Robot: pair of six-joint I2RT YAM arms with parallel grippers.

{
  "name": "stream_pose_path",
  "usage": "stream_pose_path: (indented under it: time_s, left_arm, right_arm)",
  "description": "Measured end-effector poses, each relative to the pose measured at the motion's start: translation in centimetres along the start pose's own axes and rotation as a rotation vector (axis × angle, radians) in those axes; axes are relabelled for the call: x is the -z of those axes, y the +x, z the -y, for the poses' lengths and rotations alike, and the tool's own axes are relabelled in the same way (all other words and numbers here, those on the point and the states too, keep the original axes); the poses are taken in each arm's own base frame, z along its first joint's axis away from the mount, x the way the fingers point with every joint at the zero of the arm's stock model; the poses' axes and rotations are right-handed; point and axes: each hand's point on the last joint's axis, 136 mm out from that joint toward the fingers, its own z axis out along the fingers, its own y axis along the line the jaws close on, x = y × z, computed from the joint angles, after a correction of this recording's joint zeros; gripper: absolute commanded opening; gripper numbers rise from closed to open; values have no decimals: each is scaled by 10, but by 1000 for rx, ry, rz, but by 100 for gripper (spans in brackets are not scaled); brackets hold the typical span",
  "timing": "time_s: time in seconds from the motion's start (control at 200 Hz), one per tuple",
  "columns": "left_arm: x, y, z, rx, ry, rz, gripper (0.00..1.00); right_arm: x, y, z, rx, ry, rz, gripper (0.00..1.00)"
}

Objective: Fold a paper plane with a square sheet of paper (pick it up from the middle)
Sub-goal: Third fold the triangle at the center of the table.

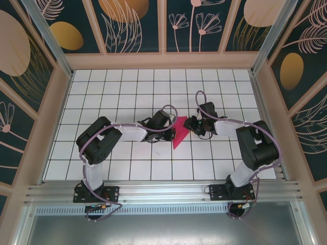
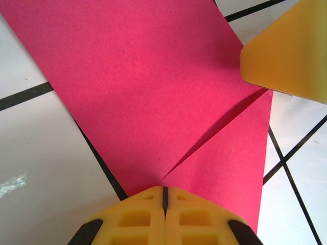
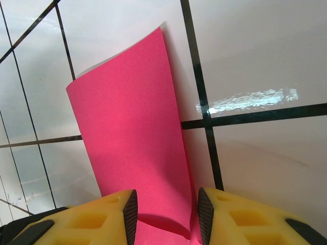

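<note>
The square sheet of paper (image 1: 180, 135) is magenta-pink and lies partly folded on the white grid table between my two grippers. My left gripper (image 2: 164, 191) is shut, its yellow tips resting on the sheet's near corner, where a flap edge runs diagonally across the paper (image 2: 153, 92). My right gripper (image 3: 164, 206) stands open. A raised, curled flap of the paper (image 3: 133, 132) rises between its fingers (image 3: 129, 209), close against the right pad. One yellow finger of the right gripper (image 2: 288, 51) sits over the sheet's far right edge in the left wrist view.
The white tiled table (image 1: 102, 92) is boxed in by wooden-framed walls on three sides. A metal rail (image 1: 163, 191) carrying both arm bases runs along the near edge. The two wrists stand close together at the table's middle.
</note>
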Motion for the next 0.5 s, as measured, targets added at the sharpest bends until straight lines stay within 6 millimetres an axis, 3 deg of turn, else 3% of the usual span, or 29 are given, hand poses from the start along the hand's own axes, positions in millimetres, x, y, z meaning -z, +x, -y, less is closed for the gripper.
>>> stream_pose_path:
  time_s: [0.5]
  left_arm:
    - [0,0,0,0,0,0,0]
  right_arm:
    - [2,-5,-7,52,64,19,37]
